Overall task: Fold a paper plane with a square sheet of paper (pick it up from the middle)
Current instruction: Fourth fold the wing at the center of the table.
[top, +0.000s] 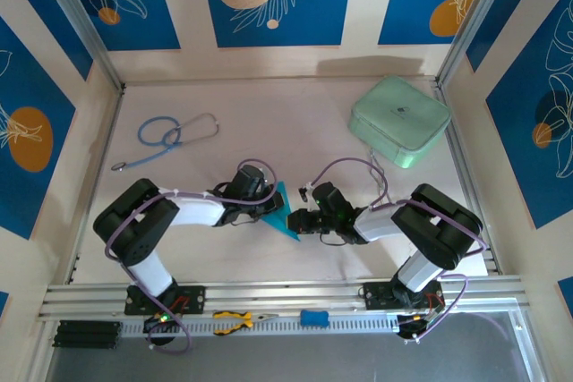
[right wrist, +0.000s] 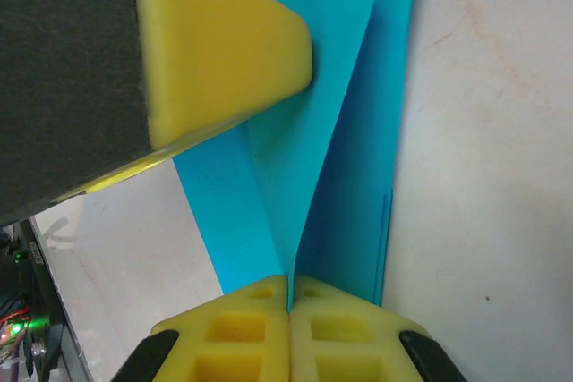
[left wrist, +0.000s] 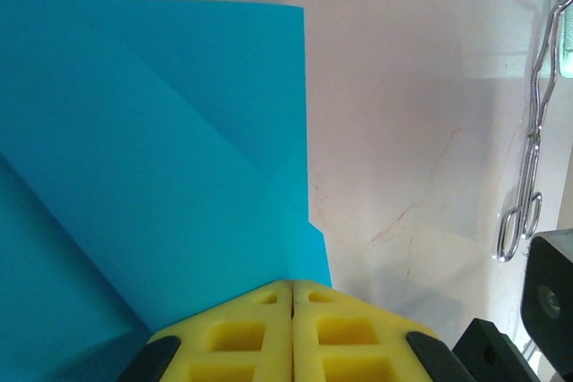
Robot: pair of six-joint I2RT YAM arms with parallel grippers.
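Observation:
The square sheet of paper (top: pixel 283 212) is bright cyan and creased into a pointed, partly folded shape. It sits mid-table between my two grippers. In the right wrist view the paper (right wrist: pixel 313 131) stands as a raised fold, and my right gripper (right wrist: pixel 289 279) is shut on the fold's near end. My right gripper (top: pixel 298 220) comes at it from the right. My left gripper (top: pixel 266 209) is at the paper's left side. Its yellow pads (left wrist: pixel 293 284) are shut together with their tips against the layered paper (left wrist: pixel 161 149); no paper shows in the seam. One left finger (right wrist: pixel 224 51) rests on a flap.
A mint-green case (top: pixel 400 120) stands at the back right and a blue-tubed stethoscope (top: pixel 170 136) lies at the back left. Yellow pliers (top: pixel 235 319) and a small blue block (top: pixel 314 317) lie on the front rail. A metal wire piece (left wrist: pixel 528 176) lies off to the right.

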